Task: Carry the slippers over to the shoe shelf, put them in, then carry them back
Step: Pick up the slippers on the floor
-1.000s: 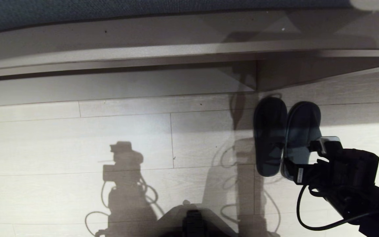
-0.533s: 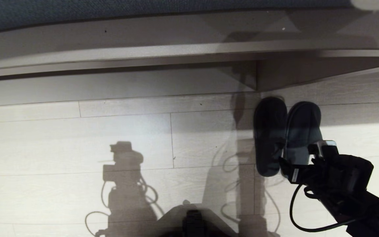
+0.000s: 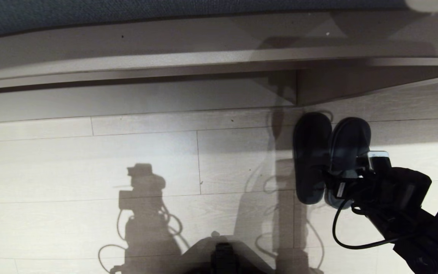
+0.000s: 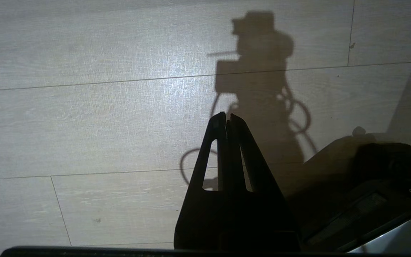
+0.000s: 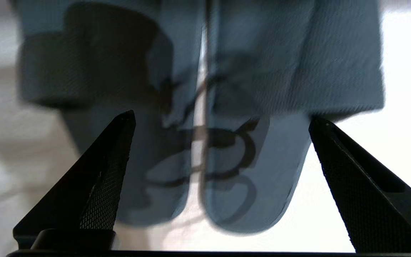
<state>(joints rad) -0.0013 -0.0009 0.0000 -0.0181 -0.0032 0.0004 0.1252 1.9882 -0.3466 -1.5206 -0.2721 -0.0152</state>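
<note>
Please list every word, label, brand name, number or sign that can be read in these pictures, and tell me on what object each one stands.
None can be read in any view.
A small pale label on the right pincer: too small to read.
The slippers, the shoe shelf and the left pincer show no print.

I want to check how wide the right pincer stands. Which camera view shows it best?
The right wrist view: the right pincer stands wide open, both fingertips clear, straddling the slippers. The head view shows it mostly hidden by its own body. The left wrist view shows none of it.
</note>
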